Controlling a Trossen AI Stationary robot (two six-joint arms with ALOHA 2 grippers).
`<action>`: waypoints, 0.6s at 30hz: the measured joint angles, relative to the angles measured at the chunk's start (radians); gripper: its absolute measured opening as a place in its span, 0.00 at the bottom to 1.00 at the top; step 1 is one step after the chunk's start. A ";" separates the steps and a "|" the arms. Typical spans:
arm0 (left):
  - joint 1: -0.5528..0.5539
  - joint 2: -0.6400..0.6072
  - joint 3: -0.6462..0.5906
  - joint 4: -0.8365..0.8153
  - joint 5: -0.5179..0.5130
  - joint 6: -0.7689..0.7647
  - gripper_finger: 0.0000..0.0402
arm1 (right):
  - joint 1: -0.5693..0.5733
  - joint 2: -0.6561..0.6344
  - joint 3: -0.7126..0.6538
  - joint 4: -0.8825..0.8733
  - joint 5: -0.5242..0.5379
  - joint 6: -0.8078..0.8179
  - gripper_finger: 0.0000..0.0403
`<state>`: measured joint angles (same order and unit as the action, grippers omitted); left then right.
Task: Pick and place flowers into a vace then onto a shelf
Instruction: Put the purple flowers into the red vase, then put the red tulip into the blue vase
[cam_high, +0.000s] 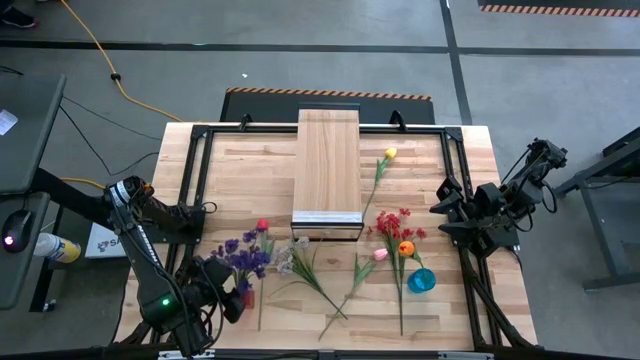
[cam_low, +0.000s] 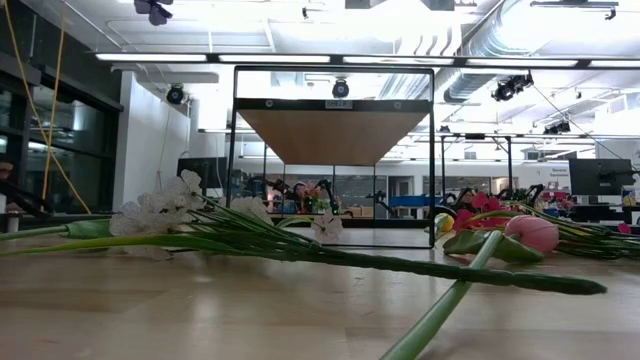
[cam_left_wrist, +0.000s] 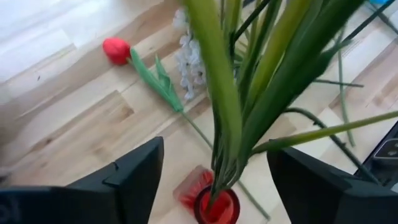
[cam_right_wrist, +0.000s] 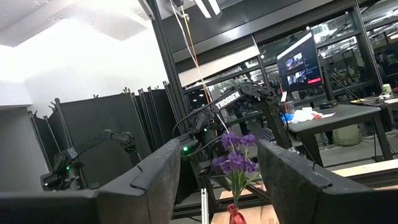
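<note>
A purple flower spray stands with its green stems stuck into the mouth of a small red vase on the table's near left. My left gripper is open above the vase. Its fingers stand on either side of the stems and touch nothing. Flat on the table lie a red tulip, a white spray, pink and yellow tulips, and a red spray. The shelf stands at the far middle. My right gripper waits open at the right edge, raised.
A blue vase stands near the front right, beside the long stems of the flowers lying there. Black frame rails run along the table's left and right sides. Bare wood shows to the left of the shelf.
</note>
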<state>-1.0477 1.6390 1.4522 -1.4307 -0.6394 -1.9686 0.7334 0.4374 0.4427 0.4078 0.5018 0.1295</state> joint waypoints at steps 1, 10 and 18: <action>0.000 0.000 0.003 0.001 0.001 0.000 0.81 | 0.000 0.000 0.000 0.000 0.000 0.000 0.51; -0.002 0.000 0.071 -0.008 0.016 0.027 0.84 | 0.000 0.000 0.000 0.000 0.000 0.000 0.53; -0.063 0.000 0.176 -0.016 0.049 0.034 0.82 | 0.000 0.000 0.000 0.000 -0.014 0.000 0.51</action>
<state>-1.1106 1.6390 1.6278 -1.4467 -0.5901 -1.9349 0.7334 0.4376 0.4427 0.4080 0.4876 0.1295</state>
